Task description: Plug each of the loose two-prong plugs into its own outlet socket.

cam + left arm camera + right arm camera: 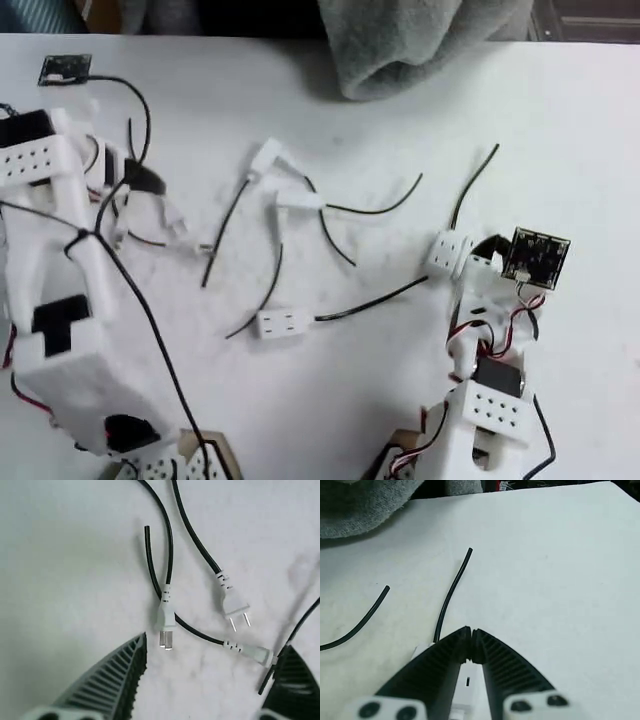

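Note:
Three white two-prong plugs on black cords lie on the white table: one with flat prongs (166,622), one with round prongs (235,605), one on its side (250,650). My left gripper (205,680) hangs open just above them, touching none. From above, two plugs (265,156) (300,200) lie mid-table. A white outlet socket (283,322) lies loose in the middle. My right gripper (468,258) (471,645) is shut on nothing, just above a second outlet socket (446,250) (466,690), whose cord (451,594) runs away from me.
A grey cloth (420,45) lies at the table's far edge. My left wrist camera, a small circuit board (65,68) with a black cable, is at the far left corner. Loose black cord ends (385,205) curl across the middle. Bare table lies to the far right.

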